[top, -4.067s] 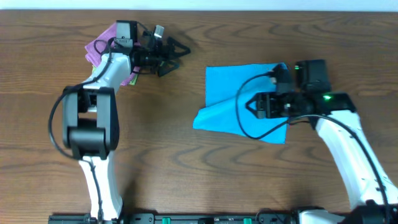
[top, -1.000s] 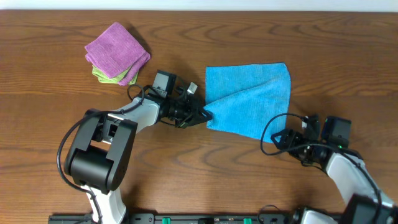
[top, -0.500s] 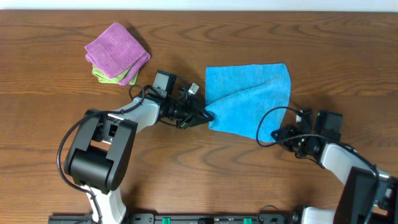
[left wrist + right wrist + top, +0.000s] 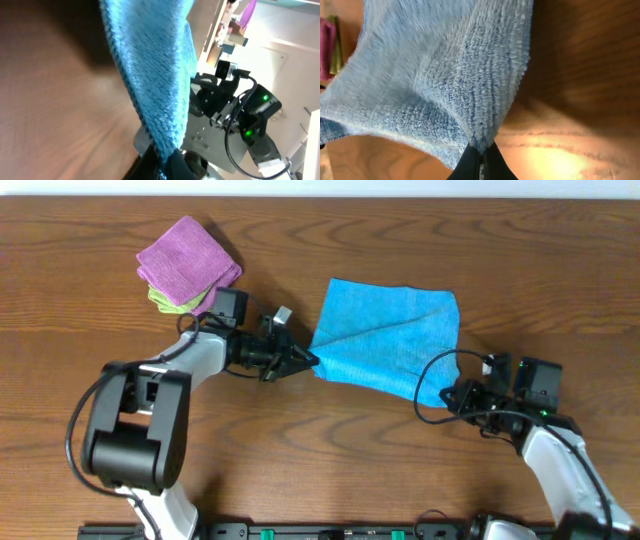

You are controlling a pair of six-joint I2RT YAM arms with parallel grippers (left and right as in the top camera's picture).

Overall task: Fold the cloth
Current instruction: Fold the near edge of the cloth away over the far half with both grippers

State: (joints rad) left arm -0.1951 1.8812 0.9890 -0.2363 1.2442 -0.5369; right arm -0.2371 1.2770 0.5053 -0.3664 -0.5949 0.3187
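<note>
Ok, near to far. Two arms on the brown wood-grain table (image 4: 320,480): left arm (image 4: 135,430) and right arm (image 4: 560,465), both reaching away from the near edge.

Right gripper (image 4: 450,395) is clenched on the near right corner of the cloth (image 4: 388,340). In the right wrist view we see its fingers (image 4: 470,162) pinching the terry, with the cloth fanning out above them.

One black cable (image 4: 428,375) from the right arm loops over the cloth's near right part. It's the only thing lying across the cloth.

Left gripper (image 4: 303,361) is clamped on the cloth's left corner. In the left wrist view the fabric rises out of the closed fingers (image 4: 176,165), and the right arm with its green LEDs shows beyond.

The cloth sits right of table centre, its near side held up off the table by both grippers, with one diagonal ridge from the left corner toward the far right.

Cloth count is three: one blue, plus a purple folded cloth (image 4: 187,260) stacked on a green folded cloth (image 4: 163,301), far left. The stack is just beyond the left arm's wrist and apart from the blue one.

A pale strip (image 4: 320,188) runs beyond the far table edge.
</note>
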